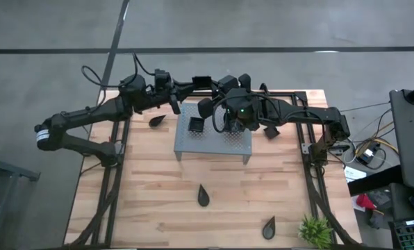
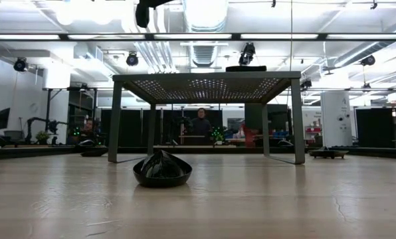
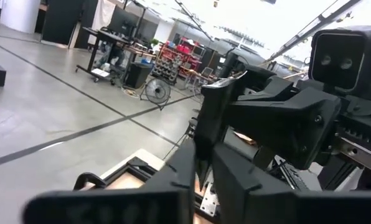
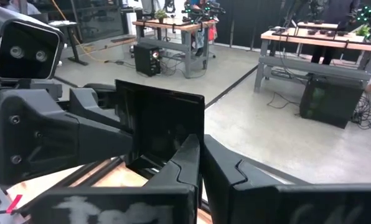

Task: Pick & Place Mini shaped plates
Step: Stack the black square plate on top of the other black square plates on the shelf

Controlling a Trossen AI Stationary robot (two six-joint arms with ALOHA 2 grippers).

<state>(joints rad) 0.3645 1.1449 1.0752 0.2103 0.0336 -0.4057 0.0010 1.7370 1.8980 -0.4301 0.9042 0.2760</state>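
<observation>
A square black mini plate hangs in the air above the far edge of the grey perforated rack, between my two grippers. My right gripper is shut on it from one side. My left gripper closes on it from the other side. In the high view the plate shows between the left gripper and the right gripper. Another square plate sits on the rack. Teardrop plates lie on the table at the rack's left, near the middle and at the near right. My left gripper pinches the plate's side rim between its two fingers, coming roughly level from the table's left. In its own wrist view the plate shows edge-on between the fingers. The plate is lifted clear. My right gripper pinches the plate's lower rim near a corner between its two fingers, coming roughly level from the table's right. The plate stands upright, its hollow face toward this wrist camera, clear of the rack.
A small green plant stands at the table's near right corner. A further dark plate lies at the rack's right. In the low view a teardrop plate lies in front of the rack. People stand in the room behind.
</observation>
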